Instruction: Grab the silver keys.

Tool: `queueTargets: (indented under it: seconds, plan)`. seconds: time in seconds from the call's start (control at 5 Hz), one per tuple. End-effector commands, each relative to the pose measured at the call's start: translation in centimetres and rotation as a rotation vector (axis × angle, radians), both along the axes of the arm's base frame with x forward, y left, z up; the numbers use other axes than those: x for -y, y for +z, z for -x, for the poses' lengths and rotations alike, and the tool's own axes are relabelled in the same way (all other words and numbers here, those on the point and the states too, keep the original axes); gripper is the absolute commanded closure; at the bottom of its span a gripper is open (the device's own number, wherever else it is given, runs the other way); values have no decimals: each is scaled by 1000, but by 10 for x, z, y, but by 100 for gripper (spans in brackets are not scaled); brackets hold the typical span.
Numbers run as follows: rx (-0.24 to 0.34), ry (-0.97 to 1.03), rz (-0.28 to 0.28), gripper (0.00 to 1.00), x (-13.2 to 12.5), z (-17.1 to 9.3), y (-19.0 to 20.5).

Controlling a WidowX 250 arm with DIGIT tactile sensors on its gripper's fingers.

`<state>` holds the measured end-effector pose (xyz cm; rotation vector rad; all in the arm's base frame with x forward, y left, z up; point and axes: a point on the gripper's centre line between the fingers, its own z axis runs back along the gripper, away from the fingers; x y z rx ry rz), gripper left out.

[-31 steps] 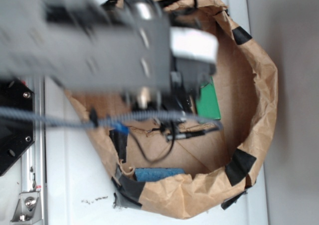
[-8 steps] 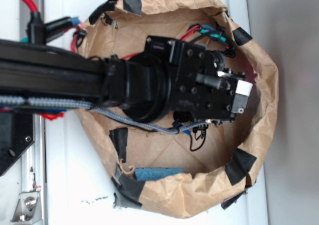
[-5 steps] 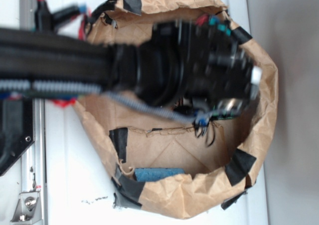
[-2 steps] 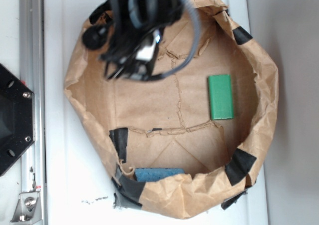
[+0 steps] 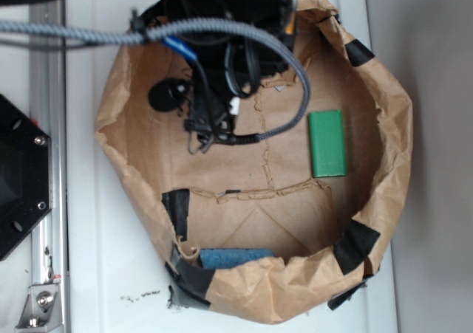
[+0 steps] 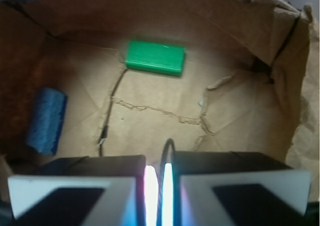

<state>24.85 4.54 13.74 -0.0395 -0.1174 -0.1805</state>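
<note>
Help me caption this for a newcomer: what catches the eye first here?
The green block stands out, lying flat on the floor of the brown paper enclosure toward its right side. The black gripper crowds the enclosure's upper edge, jaws nearly closed. A blue sponge sits against the near wall.

Claw (image 6: 159, 186) nearly closed — green block (image 6: 155, 57), blue sponge (image 6: 46, 120) beyond.

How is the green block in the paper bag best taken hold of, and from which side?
Come from straight above and close on the two long edges of the green block, near its middle. It lies flat on the floor of the paper bag, apart from the walls, so its narrow width is probably easiest to span.
</note>
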Motion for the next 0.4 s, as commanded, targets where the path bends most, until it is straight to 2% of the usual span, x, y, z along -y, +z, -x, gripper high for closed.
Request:
queueTargets:
  seconds: [0.0,0.2]
  plan:
    - [13,-12,-93,100,11,-10,3]
    - [16,1,-126,100,14,-10,-2]
